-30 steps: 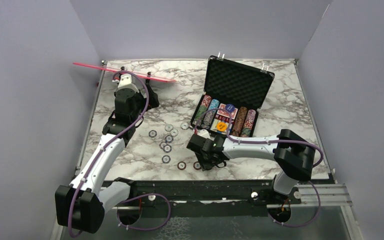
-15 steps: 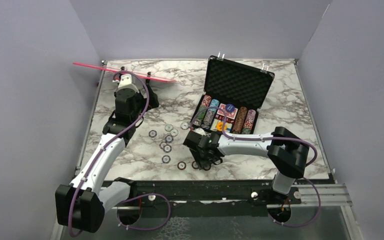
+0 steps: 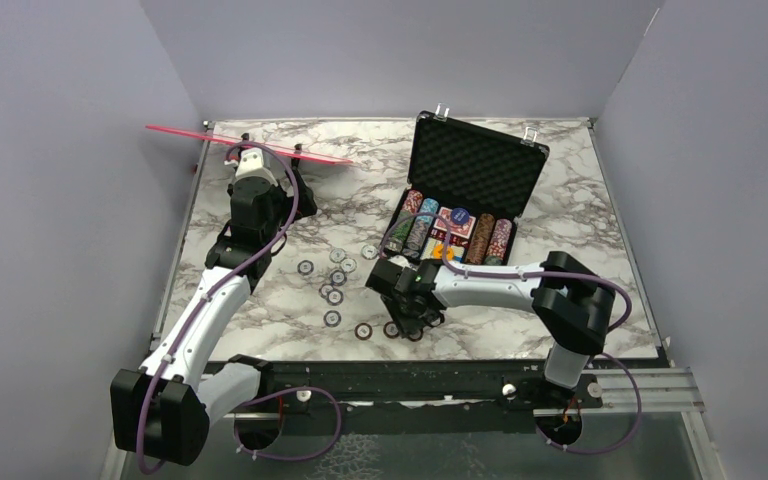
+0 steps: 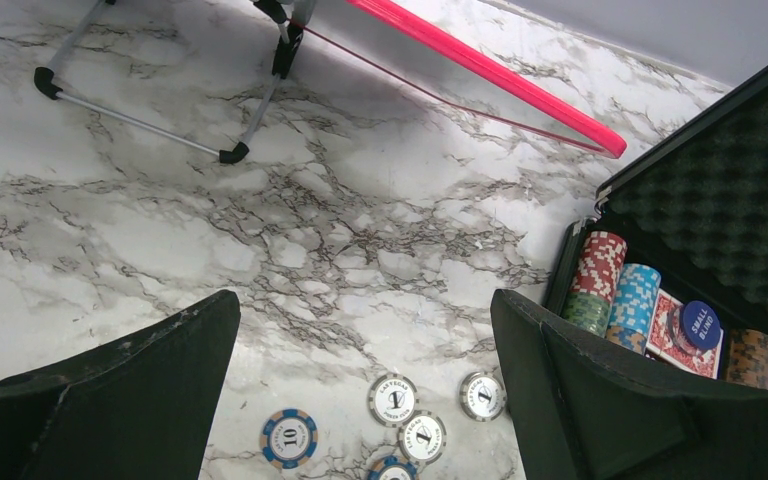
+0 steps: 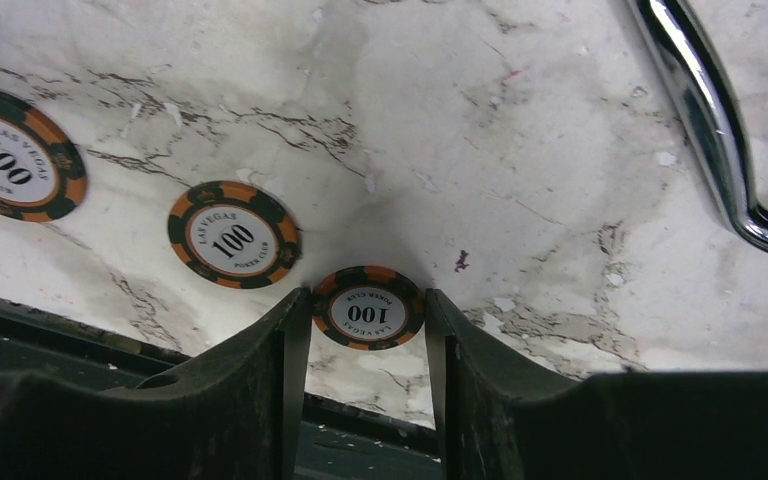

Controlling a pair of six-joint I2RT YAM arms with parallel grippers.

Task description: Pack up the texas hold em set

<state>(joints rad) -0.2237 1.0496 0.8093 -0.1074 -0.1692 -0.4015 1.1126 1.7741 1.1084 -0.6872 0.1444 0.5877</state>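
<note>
The black briefcase (image 3: pixel 475 165) stands open at the back right, foam lid up, with rows of chips (image 3: pixel 450 235) and a blue button inside. It also shows in the left wrist view (image 4: pixel 720 200). Several loose chips (image 3: pixel 335 280) lie on the marble left of it. My right gripper (image 3: pixel 408 322) is low at the table's front. Its jaws touch both edges of an orange-black 100 chip (image 5: pixel 367 306) lying flat. Two more 100 chips (image 5: pixel 233 234) lie beside it. My left gripper (image 4: pixel 360 310) is open and empty, high over white and blue chips (image 4: pixel 397 398).
A pink strip on wire legs (image 3: pixel 250 145) stands at the back left, behind my left gripper. The case's metal handle (image 5: pixel 705 110) lies close to my right gripper. The table's front edge with a black rail (image 3: pixel 410 375) runs just below the 100 chips.
My right gripper has stayed nearly in place at the table's front, over the orange-black chips. The left arm has not moved.
</note>
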